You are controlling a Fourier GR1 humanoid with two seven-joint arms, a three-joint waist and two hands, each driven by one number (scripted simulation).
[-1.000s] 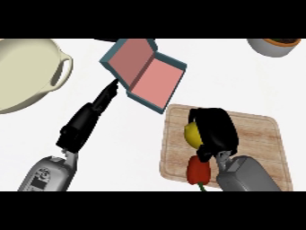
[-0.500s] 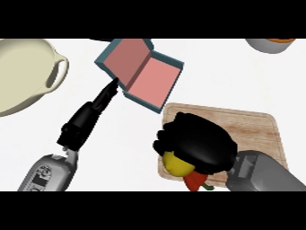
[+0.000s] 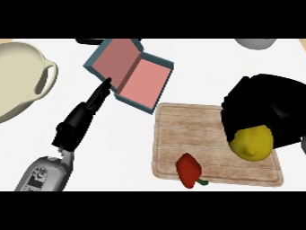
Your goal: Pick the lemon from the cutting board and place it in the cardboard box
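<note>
Fingers [image 3: 248, 112] around lemon [image 3: 252, 143], pepper [image 3: 190, 169] nearby

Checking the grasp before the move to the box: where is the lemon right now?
In the head view the lemon is at the right, held in the right robot hand over the cutting board's right edge, right of the red pepper.

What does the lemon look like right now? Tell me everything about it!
The lemon is bright yellow, oval and smooth-skinned with a slightly dimpled look. The robot's black right hand curls over its top, hiding the upper part, so only the lower part shows. It appears over the right side of the wooden cutting board; whether it touches the board cannot be told. A red pepper lies apart from it, to its lower left.
</note>
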